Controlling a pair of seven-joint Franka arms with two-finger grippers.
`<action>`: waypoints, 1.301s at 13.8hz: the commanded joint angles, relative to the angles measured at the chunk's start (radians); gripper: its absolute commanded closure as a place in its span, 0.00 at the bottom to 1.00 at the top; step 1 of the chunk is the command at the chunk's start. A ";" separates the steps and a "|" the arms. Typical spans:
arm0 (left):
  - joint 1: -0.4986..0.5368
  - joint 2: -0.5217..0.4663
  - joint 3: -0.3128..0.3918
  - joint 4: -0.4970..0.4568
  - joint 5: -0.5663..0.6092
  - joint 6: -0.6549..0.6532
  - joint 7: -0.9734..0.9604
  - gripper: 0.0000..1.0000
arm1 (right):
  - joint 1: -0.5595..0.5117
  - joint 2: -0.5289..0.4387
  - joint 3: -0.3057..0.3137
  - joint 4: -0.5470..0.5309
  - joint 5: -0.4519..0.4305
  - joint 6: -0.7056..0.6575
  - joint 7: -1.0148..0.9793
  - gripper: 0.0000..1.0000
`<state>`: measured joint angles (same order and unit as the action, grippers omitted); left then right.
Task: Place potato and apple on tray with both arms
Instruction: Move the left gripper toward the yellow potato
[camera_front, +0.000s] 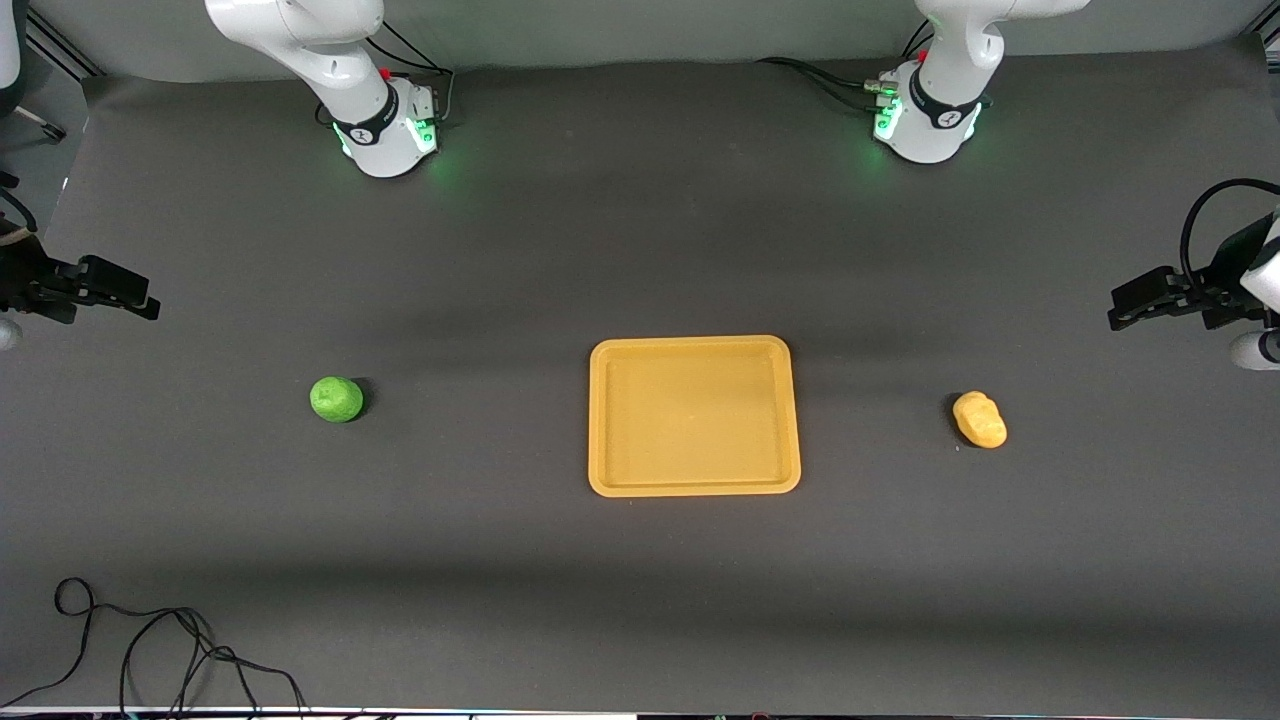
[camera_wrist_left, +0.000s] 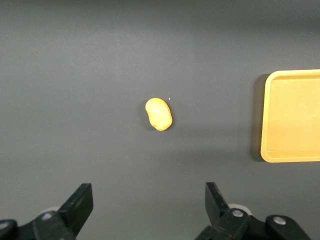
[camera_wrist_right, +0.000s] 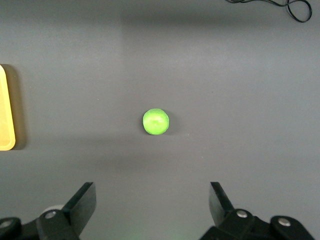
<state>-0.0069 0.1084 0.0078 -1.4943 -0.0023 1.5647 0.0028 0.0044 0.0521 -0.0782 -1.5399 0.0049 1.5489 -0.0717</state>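
Each fruit lies on the table at its own arm's end, under a spread pincer, with the tray between them.

The left pincer (camera_wrist_left: 145, 210) hangs empty and spread, the potato (camera_front: 979, 419) lying out ahead of its fingertips, long axis slanting toward the front camera and away from the tray (camera_front: 694, 486). The right pincer (camera_wrist_right: 152, 210), equally spread and empty, has the round apple (camera_front: 336, 399) ahead of it; the apple has no long axis. Nothing is on the tray yet.
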 joint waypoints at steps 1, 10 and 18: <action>-0.012 -0.003 0.004 0.009 0.001 0.001 -0.017 0.00 | 0.011 -0.006 -0.009 0.015 -0.008 -0.020 0.010 0.00; 0.001 -0.027 0.006 -0.223 0.001 0.223 -0.017 0.00 | 0.011 -0.006 -0.008 0.011 -0.011 -0.018 -0.002 0.00; -0.010 0.086 0.006 -0.616 0.004 0.762 -0.020 0.00 | 0.011 -0.012 -0.008 0.014 -0.009 -0.018 -0.002 0.00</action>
<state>-0.0066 0.1658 0.0097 -2.0490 -0.0022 2.2329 0.0014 0.0064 0.0508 -0.0806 -1.5353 0.0049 1.5482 -0.0720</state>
